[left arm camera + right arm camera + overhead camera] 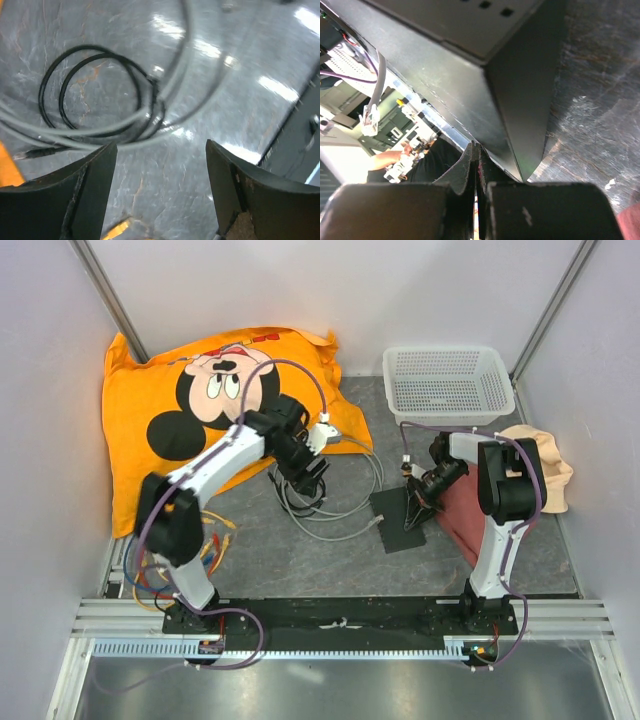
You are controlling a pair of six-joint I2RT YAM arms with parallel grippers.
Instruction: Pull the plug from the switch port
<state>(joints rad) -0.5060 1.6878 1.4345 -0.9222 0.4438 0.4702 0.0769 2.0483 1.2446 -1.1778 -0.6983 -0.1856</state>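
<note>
the switch (398,522) lies mid-table. the right gripper (418,502), pinched shut on nothing, is over it. the left gripper (312,478), wide open and empty, hovers over cables (345,525) left of it.

Orange Mickey Mouse cloth (135,400), white mesh basket (450,405), beige cloth (558,470) near right wall

Top camera overlooks the table (330,562); 2 wrist cameras sit close, all showing the switch (398,520).
</note>
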